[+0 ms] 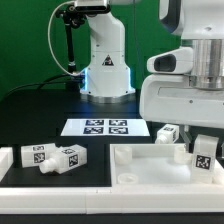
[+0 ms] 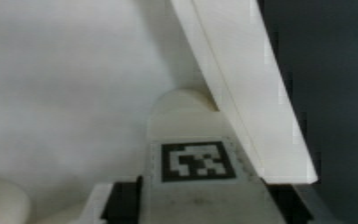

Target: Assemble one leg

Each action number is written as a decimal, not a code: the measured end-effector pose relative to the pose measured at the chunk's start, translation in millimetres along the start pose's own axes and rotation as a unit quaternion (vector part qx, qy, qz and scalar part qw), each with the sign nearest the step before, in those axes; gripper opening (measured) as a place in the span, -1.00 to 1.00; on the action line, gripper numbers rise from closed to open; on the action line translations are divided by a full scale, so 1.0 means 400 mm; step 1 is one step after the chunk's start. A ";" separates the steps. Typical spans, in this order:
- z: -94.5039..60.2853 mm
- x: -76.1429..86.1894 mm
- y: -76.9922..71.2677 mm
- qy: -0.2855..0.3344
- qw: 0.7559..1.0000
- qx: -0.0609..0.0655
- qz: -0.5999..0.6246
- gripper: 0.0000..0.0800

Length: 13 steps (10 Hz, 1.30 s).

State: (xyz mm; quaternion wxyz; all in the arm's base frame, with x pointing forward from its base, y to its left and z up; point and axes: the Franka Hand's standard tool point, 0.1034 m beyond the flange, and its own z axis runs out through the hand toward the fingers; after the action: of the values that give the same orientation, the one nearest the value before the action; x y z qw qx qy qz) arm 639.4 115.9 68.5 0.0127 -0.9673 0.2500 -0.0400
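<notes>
My gripper (image 1: 204, 160) is shut on a leg (image 1: 205, 153), a white blocky peg with a black-and-white tag, at the exterior view's right. It holds the leg at the large flat white table top (image 1: 140, 170) with a raised rim. In the wrist view the leg (image 2: 197, 150) sits between my dark fingers (image 2: 126, 200). Its rounded end (image 2: 188, 100) points at the table top, close beside the raised rim (image 2: 247, 90). I cannot tell whether the end touches the table top.
Two more legs (image 1: 38, 155) (image 1: 68, 158) lie at the exterior view's left. Another leg (image 1: 168, 133) lies behind the table top. The marker board (image 1: 105, 127) lies mid-table before the robot base (image 1: 105, 70). A white block (image 1: 5, 160) sits at the left edge.
</notes>
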 end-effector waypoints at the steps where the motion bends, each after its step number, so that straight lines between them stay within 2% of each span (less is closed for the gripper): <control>1: 0.000 0.000 0.000 0.000 1.000 0.000 0.021 -0.29; 3: 0.001 -0.003 -0.001 0.002 0.991 -0.002 0.132 -0.29; 4: 0.002 -0.003 -0.001 0.002 0.980 -0.004 0.198 -0.29; 5: 0.002 0.001 -0.001 -0.002 0.965 0.001 0.263 -0.29; 7: 0.003 0.002 0.000 -0.022 0.910 0.017 0.414 -0.29; 8: 0.003 0.001 -0.004 -0.033 0.869 0.025 0.494 -0.29; 10: 0.003 0.000 -0.008 -0.038 0.816 0.025 0.576 -0.29; 13: 0.003 0.006 -0.003 -0.041 0.768 0.023 0.639 -0.29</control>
State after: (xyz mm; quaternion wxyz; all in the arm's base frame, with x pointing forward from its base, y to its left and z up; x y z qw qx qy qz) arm 642.1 116.0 67.6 0.0675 -0.5841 0.8088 0.0112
